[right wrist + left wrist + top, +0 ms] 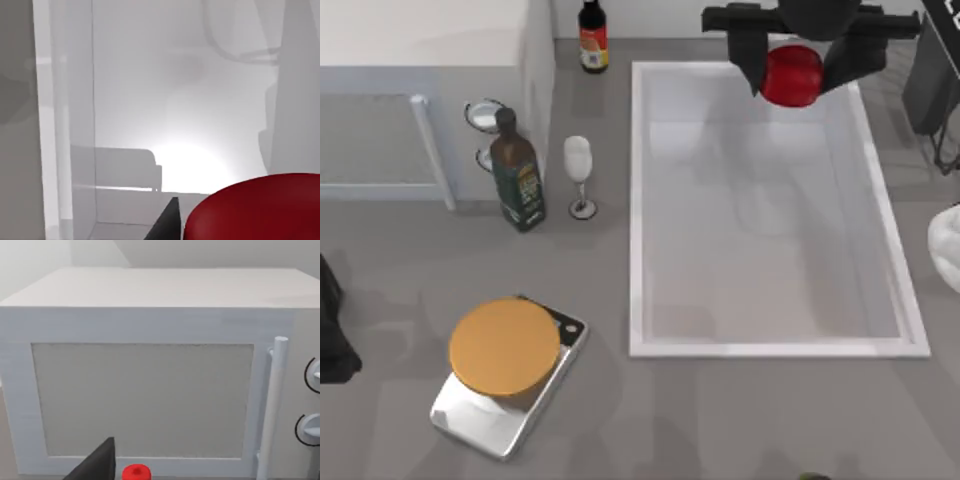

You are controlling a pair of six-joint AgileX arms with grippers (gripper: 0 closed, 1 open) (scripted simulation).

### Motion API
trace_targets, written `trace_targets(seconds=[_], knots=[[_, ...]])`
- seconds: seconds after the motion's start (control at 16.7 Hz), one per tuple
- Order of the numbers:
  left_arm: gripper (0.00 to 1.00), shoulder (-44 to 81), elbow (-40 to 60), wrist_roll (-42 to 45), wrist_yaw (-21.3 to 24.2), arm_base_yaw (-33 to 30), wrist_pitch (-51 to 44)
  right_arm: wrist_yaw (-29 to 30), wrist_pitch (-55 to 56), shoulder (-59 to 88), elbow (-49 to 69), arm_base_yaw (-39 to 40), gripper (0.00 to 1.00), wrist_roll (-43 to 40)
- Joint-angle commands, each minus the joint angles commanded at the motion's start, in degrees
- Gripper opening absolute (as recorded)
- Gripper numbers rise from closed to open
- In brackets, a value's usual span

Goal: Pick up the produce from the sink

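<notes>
The right gripper (792, 68) clamps a red pepper (792, 75) between its dark fingers above the far end of the white sink (638, 200), the basin floor showing bare beneath it in the right wrist view. The pickup looks all but done; a steady, straight lift with unchanged squeeze should keep the glossy pepper from slipping. The left arm idles before a white microwave (150, 330), its grip impossible to judge.
</notes>
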State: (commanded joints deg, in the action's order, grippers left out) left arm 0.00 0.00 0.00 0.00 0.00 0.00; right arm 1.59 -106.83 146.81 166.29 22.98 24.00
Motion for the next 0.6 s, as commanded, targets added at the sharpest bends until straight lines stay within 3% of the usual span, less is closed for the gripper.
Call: trace_targets(seconds=[0.12, 0.18, 0.24, 0.6], knots=[[1.0, 0.0, 0.0, 0.0, 0.0, 0.0, 0.0, 0.0, 0.0, 0.0, 0.0, 0.0, 0.0, 0.0], [1.0, 0.0, 0.0, 0.0, 0.0, 0.0, 0.0, -0.4, 2.3, 5.1, 11.2, 0.5, 0.0, 0.1], [1.0, 0.0, 0.0, 0.0, 0.0, 0.0, 0.0, -0.4, 2.3, 5.1, 11.2, 0.5, 0.0, 0.1], [1.0, 0.0, 0.0, 0.0, 0.0, 0.0, 0.0, -0.5, 6.1, -3.1, -1.6, -3.2, 0.0, -3.6]])
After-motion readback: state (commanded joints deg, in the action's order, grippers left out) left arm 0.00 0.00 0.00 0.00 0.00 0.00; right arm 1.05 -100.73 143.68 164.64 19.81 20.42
